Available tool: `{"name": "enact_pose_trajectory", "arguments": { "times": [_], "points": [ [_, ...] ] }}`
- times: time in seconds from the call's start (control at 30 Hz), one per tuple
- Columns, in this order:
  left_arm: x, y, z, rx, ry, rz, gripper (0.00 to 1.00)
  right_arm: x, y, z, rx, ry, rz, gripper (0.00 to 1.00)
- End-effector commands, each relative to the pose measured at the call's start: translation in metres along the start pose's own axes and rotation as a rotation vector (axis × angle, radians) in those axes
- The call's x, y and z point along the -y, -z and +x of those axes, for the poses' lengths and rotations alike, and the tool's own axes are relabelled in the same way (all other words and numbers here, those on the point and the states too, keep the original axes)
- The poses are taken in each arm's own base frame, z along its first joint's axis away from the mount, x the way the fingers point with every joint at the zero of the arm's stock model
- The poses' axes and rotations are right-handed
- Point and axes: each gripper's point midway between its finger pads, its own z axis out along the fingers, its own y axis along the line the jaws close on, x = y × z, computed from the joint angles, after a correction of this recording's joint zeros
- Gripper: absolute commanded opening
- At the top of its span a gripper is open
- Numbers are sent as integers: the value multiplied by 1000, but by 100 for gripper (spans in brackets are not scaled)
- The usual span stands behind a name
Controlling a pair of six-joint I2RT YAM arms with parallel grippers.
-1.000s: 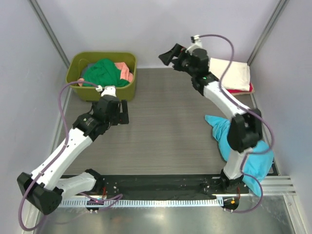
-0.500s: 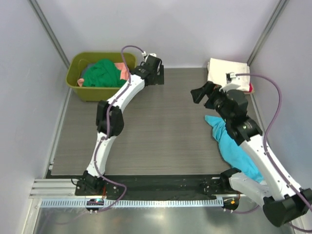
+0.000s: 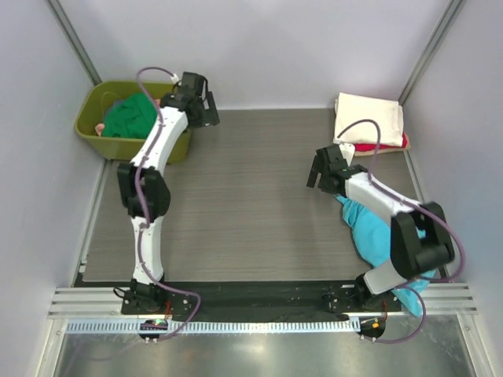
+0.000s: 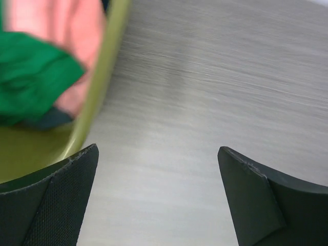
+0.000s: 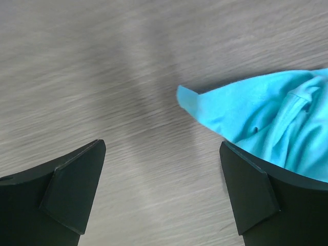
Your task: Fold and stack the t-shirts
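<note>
Both tools hang wide open and hold nothing. The right gripper (image 5: 162,146) hovers low over the bare table (image 3: 251,196), with the pointed corner of the turquoise t-shirt (image 3: 377,236) just off its right finger. The left gripper (image 4: 158,154) sits far off by the olive-green tub (image 4: 100,77), beside its rim, where a dark green t-shirt (image 3: 130,118) and a salmon-pink t-shirt (image 4: 77,31) lie heaped.

The turquoise shirt is crumpled along the right side of the table, running back toward the right arm's base, and part of it is hidden under that arm.

Likely trouble, as I judge it:
- A pinch on that one corner may drag the whole bunch along without spreading it, since the cloth is twisted and layered
- The arm lies over the shirt, so a pull could trap fabric under a link or snag it at the base
- The folded cream-white t-shirt (image 3: 369,118) on the red t-shirt (image 3: 393,145) is near — a wide sweep could ruffle that stack
- The left fingers are close to the tub's rim, so a careless turn may knock or shove it
</note>
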Motion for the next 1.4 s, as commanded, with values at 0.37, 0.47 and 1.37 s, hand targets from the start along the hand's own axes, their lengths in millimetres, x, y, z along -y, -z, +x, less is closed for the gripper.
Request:
{"name": "enact_pose_trajectory", "arguments": {
  "times": [0.37,0.47,1.37],
  "points": [
    [-79,246,83,187,-53,165,100,18,-73,-1,-15,108,286,84],
    [-109,246,98,257,-42,78,100,18,-80,7,-28,96,297,61],
    [-122,236,115,303,-8,85,100,-10,-10,-9,54,64,108,78]
  ]
}}
